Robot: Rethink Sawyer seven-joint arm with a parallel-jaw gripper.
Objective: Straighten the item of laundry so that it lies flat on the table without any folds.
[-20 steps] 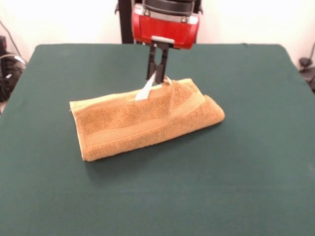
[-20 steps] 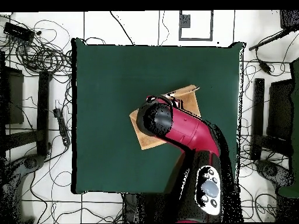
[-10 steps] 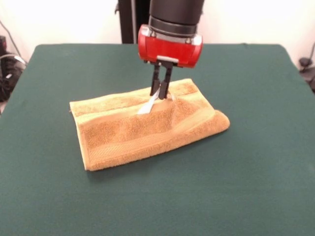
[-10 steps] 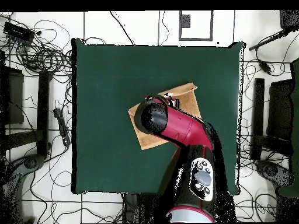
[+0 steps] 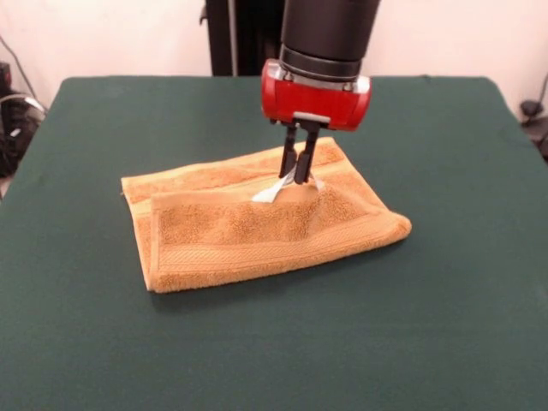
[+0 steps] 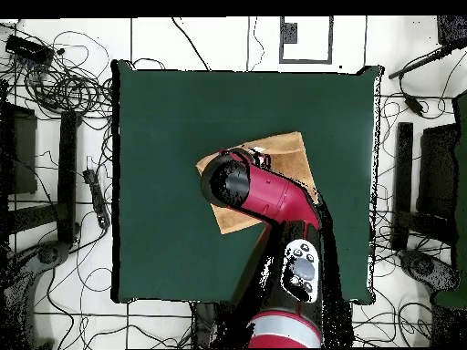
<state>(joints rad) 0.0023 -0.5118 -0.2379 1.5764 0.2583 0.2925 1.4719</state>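
The item of laundry (image 5: 257, 227) is an orange-tan terry towel, folded over itself near the middle of the green table (image 5: 445, 325). Its upper layer is pulled toward the front edge, leaving a strip of the lower layer bare along the back and left. My gripper (image 5: 299, 175) comes down on the back edge of the upper layer, shut on the towel where a small white tag (image 5: 272, 192) sticks out. From overhead the red arm (image 6: 264, 196) covers most of the towel (image 6: 290, 155) and hides the gripper.
Cables and stands lie on the floor around the table (image 6: 164, 118) in the overhead view. A black post (image 5: 224, 38) rises behind the table's far edge.
My gripper has moved down and slightly to the right, dragging the towel's upper layer with it. The fold has slid forward and more of the lower layer shows.
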